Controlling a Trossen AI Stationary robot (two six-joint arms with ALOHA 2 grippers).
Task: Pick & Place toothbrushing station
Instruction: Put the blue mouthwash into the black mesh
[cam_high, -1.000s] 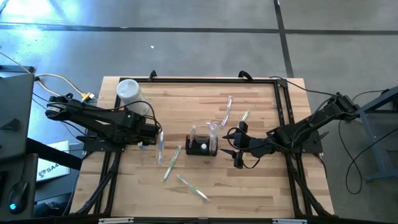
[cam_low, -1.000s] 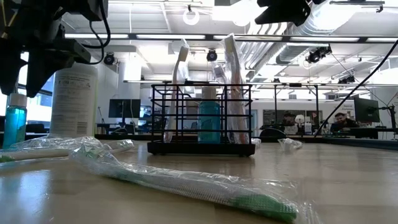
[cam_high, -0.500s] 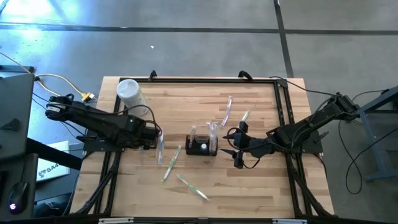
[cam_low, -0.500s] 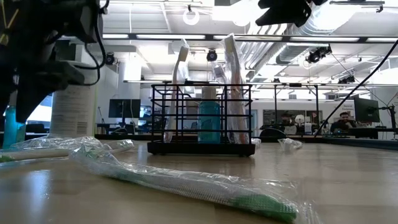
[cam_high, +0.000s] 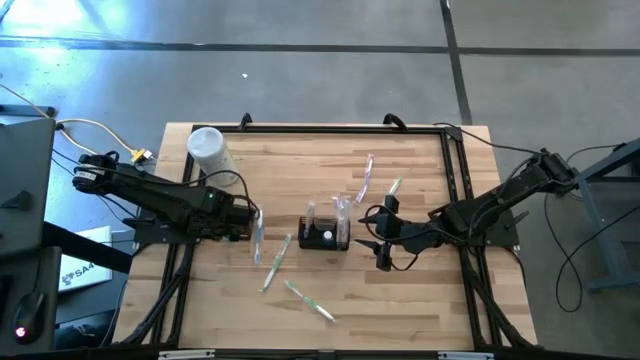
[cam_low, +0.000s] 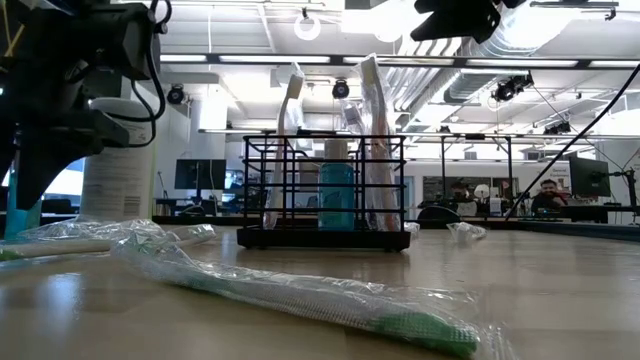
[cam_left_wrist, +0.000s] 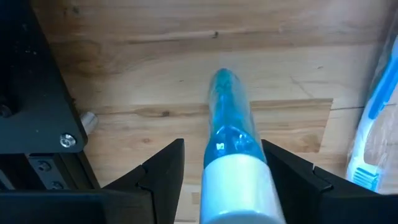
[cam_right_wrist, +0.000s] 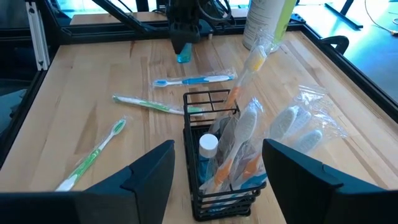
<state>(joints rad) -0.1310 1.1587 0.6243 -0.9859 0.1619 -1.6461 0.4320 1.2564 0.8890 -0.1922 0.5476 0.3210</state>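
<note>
1. I have the left end effector (cam_left_wrist: 217, 180) part open around a blue tube with a white cap (cam_left_wrist: 231, 155). Its fingers (cam_left_wrist: 163, 169) sit on either side of the cap end, and the tube stands on the counter (cam_high: 420, 300).
2. The caddy (cam_high: 327, 232) stands well off to the right of that end effector. It is upright near the middle of the counter and already holds wrapped brushes and one blue tube.
3. My right end effector (cam_high: 379, 241) waits just beside the caddy's far side. Its fingers (cam_right_wrist: 152, 177) are spread wide and hold nothing.
4. I judge this to be the approach to the grasp: the tube is not yet picked up.
5. The next move calls for closing the left fingers on the tube, lifting it over the caddy's rim, then lowering it into a free slot.
6. A wrapped blue brush (cam_high: 258, 238) lies just beside my left end effector, between it and the caddy, and green brushes (cam_high: 275, 262) lie near it, so I would travel above them.
7. The white bottle (cam_high: 207, 149) stands behind the left arm near the counter's edge rail, well clear of the path.
</note>
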